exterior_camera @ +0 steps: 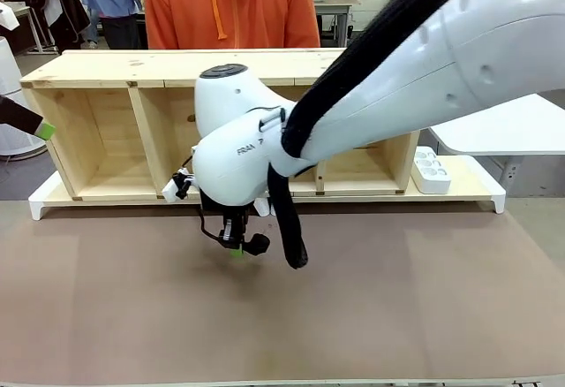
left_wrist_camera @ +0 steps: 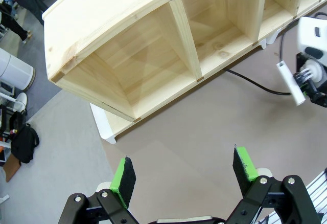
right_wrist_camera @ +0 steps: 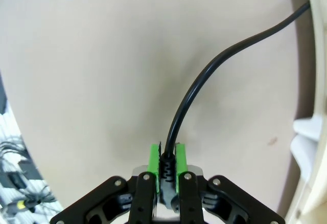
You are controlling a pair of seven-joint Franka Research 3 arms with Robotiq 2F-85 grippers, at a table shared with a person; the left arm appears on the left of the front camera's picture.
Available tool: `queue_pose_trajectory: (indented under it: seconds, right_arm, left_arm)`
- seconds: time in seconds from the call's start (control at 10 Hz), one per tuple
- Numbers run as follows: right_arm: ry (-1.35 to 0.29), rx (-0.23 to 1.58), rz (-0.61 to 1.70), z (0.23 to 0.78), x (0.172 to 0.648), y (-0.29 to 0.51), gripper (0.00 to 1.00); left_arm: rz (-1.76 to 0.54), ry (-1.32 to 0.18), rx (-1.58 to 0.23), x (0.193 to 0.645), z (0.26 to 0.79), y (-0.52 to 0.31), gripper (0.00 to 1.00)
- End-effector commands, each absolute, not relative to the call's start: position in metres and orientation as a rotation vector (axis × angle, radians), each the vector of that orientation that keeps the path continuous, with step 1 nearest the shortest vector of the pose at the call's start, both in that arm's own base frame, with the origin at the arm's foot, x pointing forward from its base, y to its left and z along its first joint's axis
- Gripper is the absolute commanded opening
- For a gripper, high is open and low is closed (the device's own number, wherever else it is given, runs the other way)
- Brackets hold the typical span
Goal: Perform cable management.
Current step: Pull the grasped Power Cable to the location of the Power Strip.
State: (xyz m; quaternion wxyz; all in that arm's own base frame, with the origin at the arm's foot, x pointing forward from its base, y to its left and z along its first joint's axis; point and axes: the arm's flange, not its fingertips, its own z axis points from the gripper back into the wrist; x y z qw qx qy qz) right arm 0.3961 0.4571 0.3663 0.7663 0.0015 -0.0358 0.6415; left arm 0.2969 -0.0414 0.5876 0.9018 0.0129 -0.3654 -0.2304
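My right gripper has its green pads pressed tight on the ribbed end of the cable; that end sits upright between the jaws at the bottom centre of the right wrist view. From there the cord rises straight up the frame, then bends and sweeps to the upper right corner, hanging above the brown table. So its long axis runs away from my fingers and slants right, toward the pale edge at the right margin, which I take to be the base of the wooden shelf.

In the front view this gripper hangs low over the table just left of centre, in front of the shelf's lower edge.

My left gripper is spread wide with nothing between its pads. In the left wrist view the cord lies in the upper right, coming out from under the shelf front and running right toward my right wrist, well apart from the left jaws.

My right arm is the nearer one, already on the end. I judge that any pull should follow the cord's line, since dragging across it could snag it under the shelf.
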Motion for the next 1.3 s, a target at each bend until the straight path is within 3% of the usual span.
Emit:
queue_pose_trajectory:
  seconds: [0.0, 1.2]
  right_arm:
    - [-0.127, 0.056, 1.346, 0.377, 0.360, 0.414, 0.15]
    - [-0.213, -0.045, 1.014, 0.416, 0.246, 0.292, 0.15]
  left_arm:
    - [-0.475, -0.757, 0.027, 0.298, 0.587, -0.041, 1.00]
    - [-0.475, -0.757, 0.027, 0.298, 0.587, -0.041, 1.00]
